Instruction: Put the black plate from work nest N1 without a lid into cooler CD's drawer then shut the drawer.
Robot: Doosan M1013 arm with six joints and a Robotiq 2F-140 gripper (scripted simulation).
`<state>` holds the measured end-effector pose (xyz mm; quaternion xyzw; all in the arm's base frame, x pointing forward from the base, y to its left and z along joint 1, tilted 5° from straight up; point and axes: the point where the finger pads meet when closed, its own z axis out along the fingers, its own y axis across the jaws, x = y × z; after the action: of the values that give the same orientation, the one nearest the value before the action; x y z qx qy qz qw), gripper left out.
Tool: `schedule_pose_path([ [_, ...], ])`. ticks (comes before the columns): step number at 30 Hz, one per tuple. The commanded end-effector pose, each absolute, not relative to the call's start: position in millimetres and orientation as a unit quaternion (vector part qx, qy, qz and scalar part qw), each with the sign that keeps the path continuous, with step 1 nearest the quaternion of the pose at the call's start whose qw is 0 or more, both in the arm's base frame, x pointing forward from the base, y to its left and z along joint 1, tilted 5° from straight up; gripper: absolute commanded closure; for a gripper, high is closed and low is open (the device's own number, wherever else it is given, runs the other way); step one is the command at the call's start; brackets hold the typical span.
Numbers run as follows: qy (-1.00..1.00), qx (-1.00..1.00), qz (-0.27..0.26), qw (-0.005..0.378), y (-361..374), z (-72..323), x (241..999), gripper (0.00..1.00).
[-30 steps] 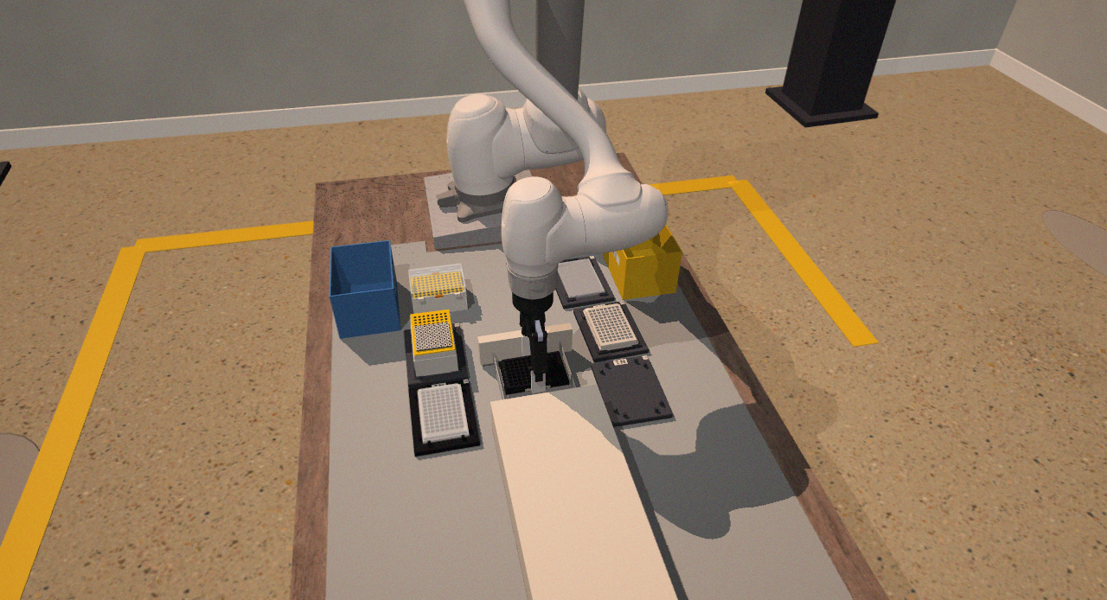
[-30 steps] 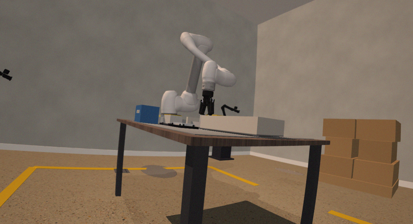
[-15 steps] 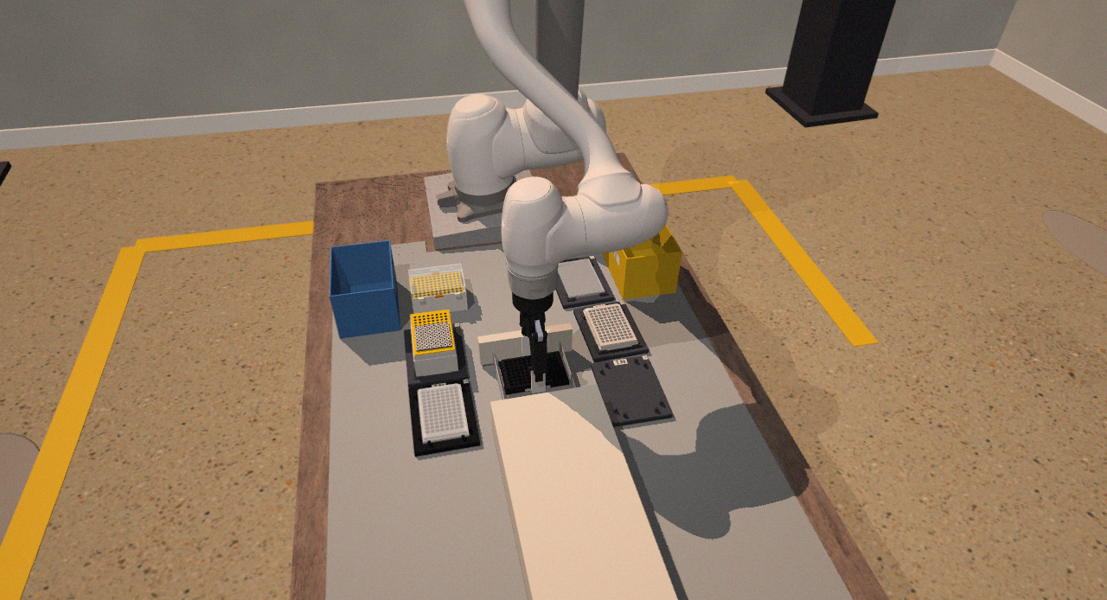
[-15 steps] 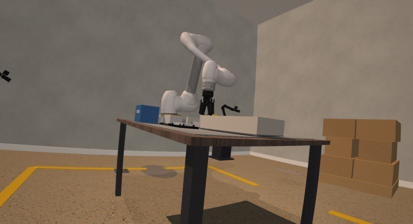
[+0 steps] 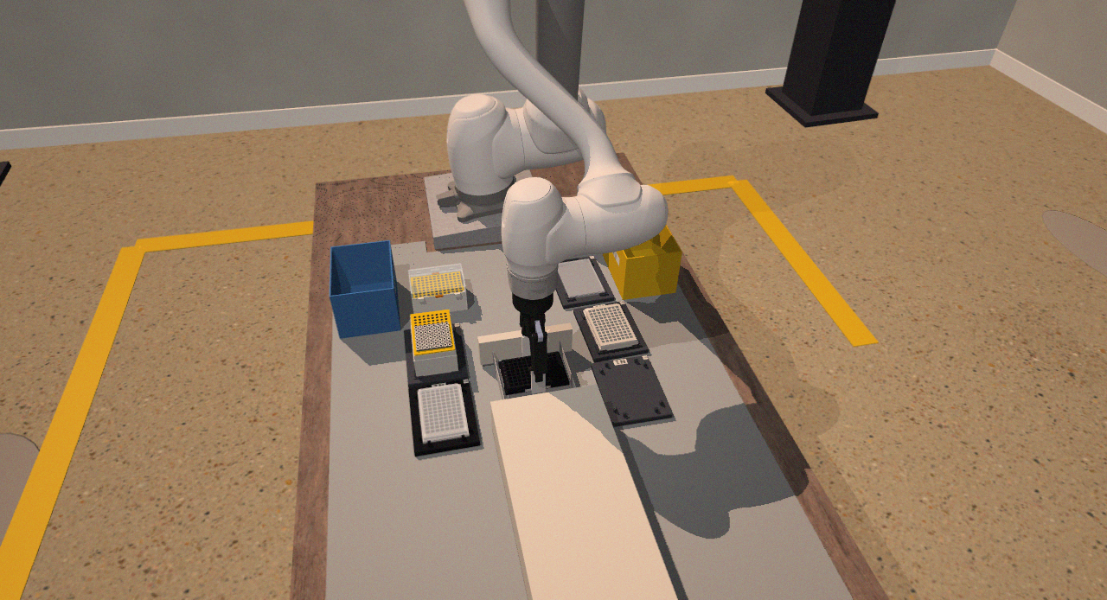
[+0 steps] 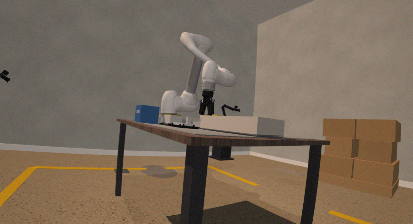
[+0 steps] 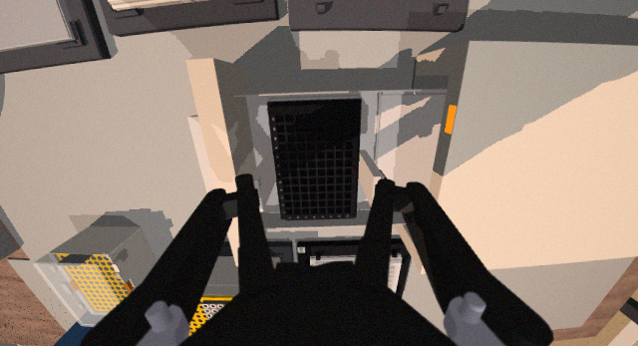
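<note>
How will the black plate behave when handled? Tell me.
Likely stiff: the black plate sits flat in the shut gripper, no sag. Probably light: a grid of open wells. Low and flat, it should not roll or tip.

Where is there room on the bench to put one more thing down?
Widest gaps: the grey mat left of the cooler, past the white plate; and right of the cooler, past the dark nest. Crowded between the blue bin and yellow bin, where the gripper grips the black plate.
</note>
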<state>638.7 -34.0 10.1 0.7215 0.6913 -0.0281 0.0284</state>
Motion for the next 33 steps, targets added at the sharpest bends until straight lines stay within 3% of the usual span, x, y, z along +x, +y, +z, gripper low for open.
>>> schedule_pose_path([
  [1, 0.691, 0.721, -0.028, 0.028, -34.0, 9.5, 638.7, 1.0],
  [33, 0.691, 0.721, -0.028, 0.028, -34.7, 0.2, 638.7, 1.0],
])
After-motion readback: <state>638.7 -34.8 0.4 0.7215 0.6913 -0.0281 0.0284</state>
